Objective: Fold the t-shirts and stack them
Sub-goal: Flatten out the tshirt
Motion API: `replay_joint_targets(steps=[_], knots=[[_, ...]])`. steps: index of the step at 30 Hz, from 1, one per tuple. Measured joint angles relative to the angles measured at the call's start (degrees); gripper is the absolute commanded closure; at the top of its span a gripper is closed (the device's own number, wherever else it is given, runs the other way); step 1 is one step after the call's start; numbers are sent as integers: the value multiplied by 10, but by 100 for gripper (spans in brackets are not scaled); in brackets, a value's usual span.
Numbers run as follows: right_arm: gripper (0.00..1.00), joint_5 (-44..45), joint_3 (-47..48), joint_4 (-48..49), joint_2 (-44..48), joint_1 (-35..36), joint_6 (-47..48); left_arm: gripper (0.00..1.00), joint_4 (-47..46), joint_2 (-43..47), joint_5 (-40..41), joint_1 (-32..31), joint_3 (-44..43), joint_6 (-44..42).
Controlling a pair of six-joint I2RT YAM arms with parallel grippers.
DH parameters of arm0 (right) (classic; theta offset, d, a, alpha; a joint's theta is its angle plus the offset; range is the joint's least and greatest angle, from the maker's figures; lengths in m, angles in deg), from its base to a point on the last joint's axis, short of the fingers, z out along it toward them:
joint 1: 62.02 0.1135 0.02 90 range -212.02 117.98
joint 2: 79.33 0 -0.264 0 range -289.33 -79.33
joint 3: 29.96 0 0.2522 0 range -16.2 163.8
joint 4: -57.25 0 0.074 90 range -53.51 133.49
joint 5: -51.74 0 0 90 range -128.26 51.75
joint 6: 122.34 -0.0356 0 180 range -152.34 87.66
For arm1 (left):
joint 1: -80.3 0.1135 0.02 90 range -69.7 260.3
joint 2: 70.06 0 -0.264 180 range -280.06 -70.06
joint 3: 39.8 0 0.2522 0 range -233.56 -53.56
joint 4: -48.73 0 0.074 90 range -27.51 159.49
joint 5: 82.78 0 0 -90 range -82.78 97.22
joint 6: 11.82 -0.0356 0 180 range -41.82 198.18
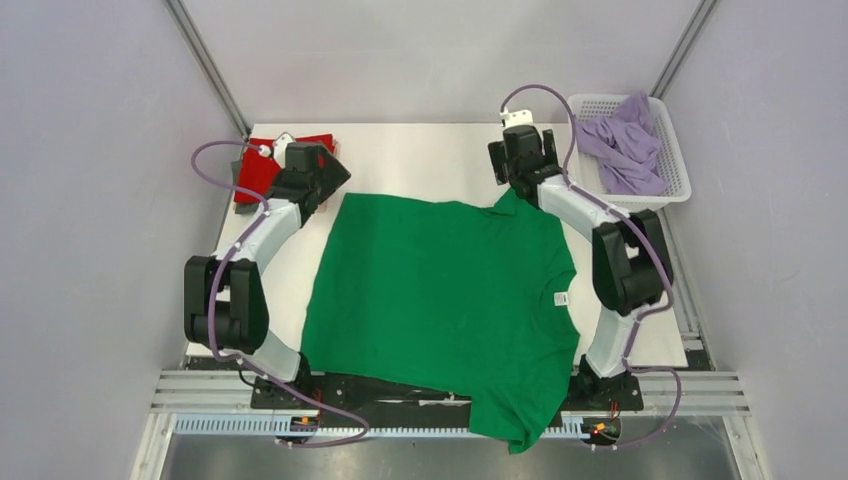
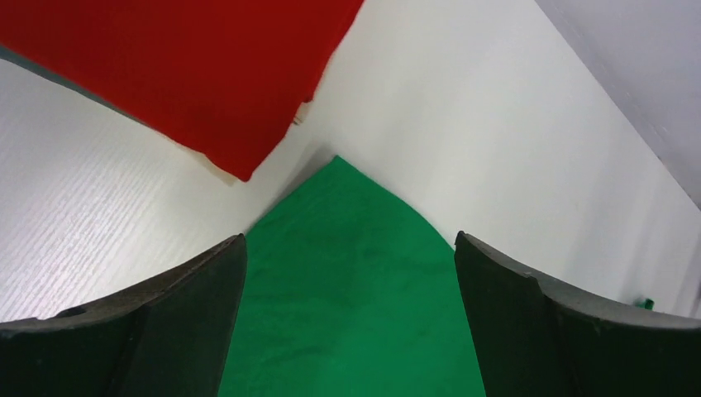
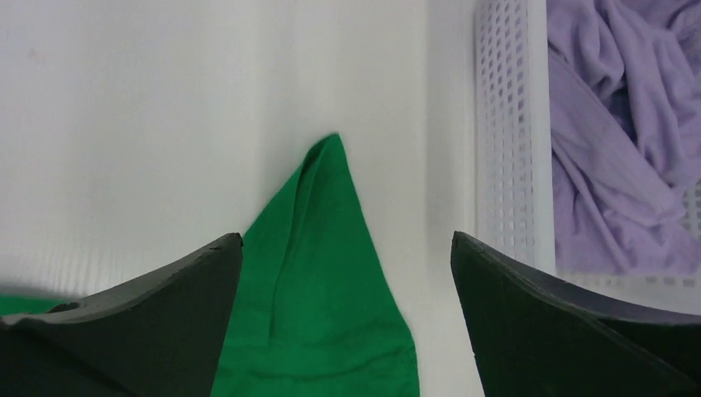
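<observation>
Green tee (image 1: 440, 300) lies spread flat across the table (image 1: 420, 150), neck to the right and hem to the left. Its near sleeve hangs over the table's near edge, between the two arm bases. A white tag (image 1: 561, 298) shows at the neck; any print on it is too small to read.

The left arm bends out at the elbow on the left side, and its forearm reaches to the tee's far hem corner. The left gripper (image 2: 349, 240) hangs over that corner with its jaws wide apart, holding nothing. A folded red tee (image 2: 190, 66) lies just beyond.

The right arm mirrors it, elbow out to the right. The right gripper (image 3: 347, 238), jaws likewise spread, straddles the far sleeve's tip. Beside it a lavender tee (image 3: 620, 124) sits crumpled in the basket (image 3: 504, 124).
</observation>
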Motion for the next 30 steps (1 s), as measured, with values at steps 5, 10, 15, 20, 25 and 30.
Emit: replay_joint_targets(steps=[5, 10, 15, 20, 25, 30], knots=[[2, -74, -139, 10, 132, 0, -63, 0, 23, 35, -23, -30, 13, 0], [2, -175, -278, 46, 207, 0, -134, 0, 29, 58, -50, -85, 78, 0], [2, -247, -321, 59, 168, 0, -173, 0, 36, 43, -68, -122, 125, 0], [2, -273, -318, 89, 118, 0, -189, 0, 34, 21, -67, -123, 141, -1], [2, -286, -287, 117, 82, 0, -197, 0, 42, 9, -48, -123, 149, -19], [2, -293, -263, 137, 55, 0, -203, 0, 51, 0, -17, -123, 149, -33]])
